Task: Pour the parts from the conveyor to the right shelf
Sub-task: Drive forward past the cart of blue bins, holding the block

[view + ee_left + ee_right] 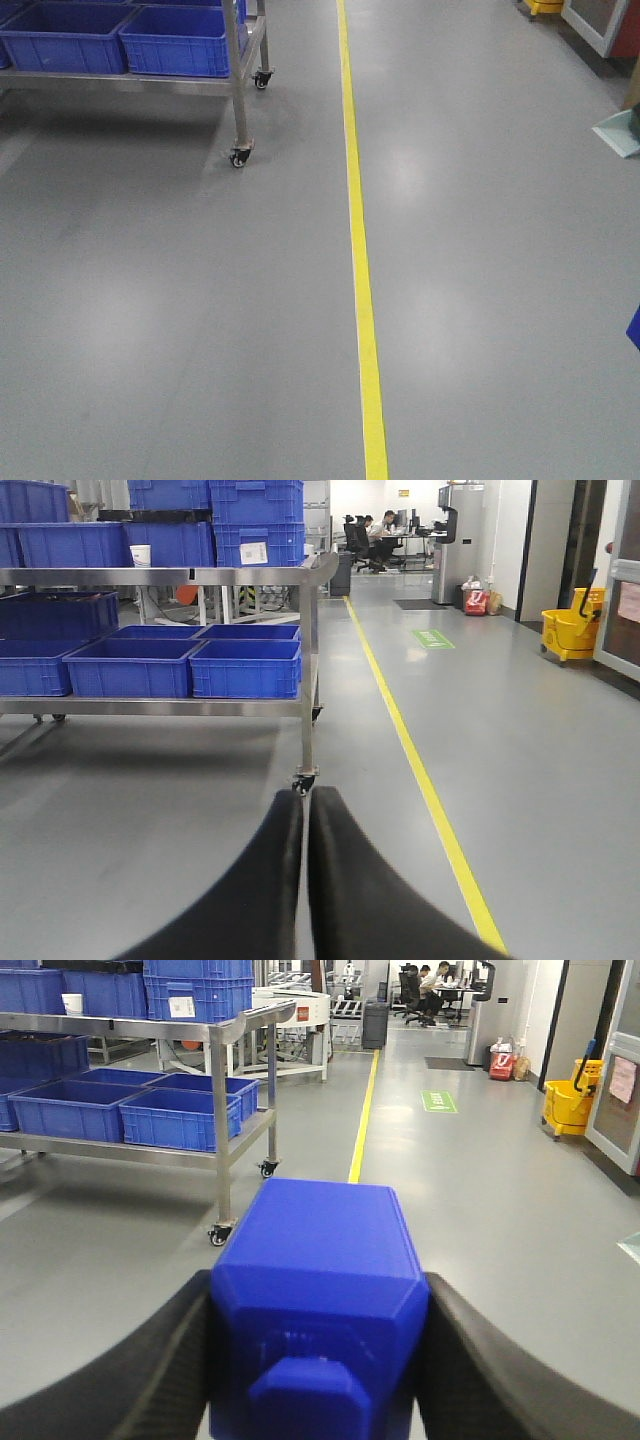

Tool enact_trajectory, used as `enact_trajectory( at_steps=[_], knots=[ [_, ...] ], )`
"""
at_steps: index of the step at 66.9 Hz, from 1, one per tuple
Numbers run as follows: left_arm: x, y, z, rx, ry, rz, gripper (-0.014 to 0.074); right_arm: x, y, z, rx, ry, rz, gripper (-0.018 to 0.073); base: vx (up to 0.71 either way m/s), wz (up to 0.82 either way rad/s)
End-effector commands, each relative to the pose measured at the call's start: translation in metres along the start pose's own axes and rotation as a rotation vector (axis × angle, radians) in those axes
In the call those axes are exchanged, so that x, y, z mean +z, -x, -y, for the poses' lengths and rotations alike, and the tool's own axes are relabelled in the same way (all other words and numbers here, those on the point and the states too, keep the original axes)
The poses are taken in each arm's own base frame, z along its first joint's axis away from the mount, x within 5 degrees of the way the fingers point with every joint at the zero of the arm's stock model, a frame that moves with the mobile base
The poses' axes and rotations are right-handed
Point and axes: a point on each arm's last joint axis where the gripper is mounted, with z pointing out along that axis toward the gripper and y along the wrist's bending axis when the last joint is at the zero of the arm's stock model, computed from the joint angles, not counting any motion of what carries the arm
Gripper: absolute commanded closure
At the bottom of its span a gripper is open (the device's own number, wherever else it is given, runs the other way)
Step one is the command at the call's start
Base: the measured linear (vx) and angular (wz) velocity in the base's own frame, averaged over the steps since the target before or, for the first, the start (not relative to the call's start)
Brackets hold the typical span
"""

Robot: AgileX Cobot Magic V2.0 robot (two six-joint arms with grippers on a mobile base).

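While the front view shows neither gripper, we do see a grey floor split by a yellow line running from 12 to 6 o'clock. A steel rack at 11 o'clock carries blue bins and stands on a caster. A blue sliver on the frame edge at 3 o'clock is too small for us to identify. In the left wrist view we find the left gripper at 6 o'clock, its two black fingers pressed together with only a hairline between them and nothing in their grasp. Beyond it the rack fills 10 o'clock with bins on both levels, the line runs from 12 toward 5 o'clock, and a yellow bucket sits at 3 o'clock. In the right wrist view the right gripper pinches the blue box at 6 o'clock, with one black finger against each side wall and the floor behind it. We cannot see inside the box. The rack stands well apart from it at 10 o'clock.
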Motion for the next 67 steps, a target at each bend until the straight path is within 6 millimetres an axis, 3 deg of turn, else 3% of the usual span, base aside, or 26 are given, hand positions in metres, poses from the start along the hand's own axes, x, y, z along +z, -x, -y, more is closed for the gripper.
enact_trajectory(
  at_steps=[1, 67],
  knots=[
    [-0.0021, 0.0157, 0.0002, -0.013, -0.002, 0.103, 0.0603, -0.0018, 0.0155, 0.0024, -0.005, -0.026, 0.092, 0.0568, 0.68, 0.05],
    [-0.0021, 0.0157, 0.0002, -0.013, -0.002, 0.103, 0.0603, -0.0018, 0.0155, 0.0024, -0.005, -0.026, 0.092, 0.0568, 0.67, 0.02]
  ],
)
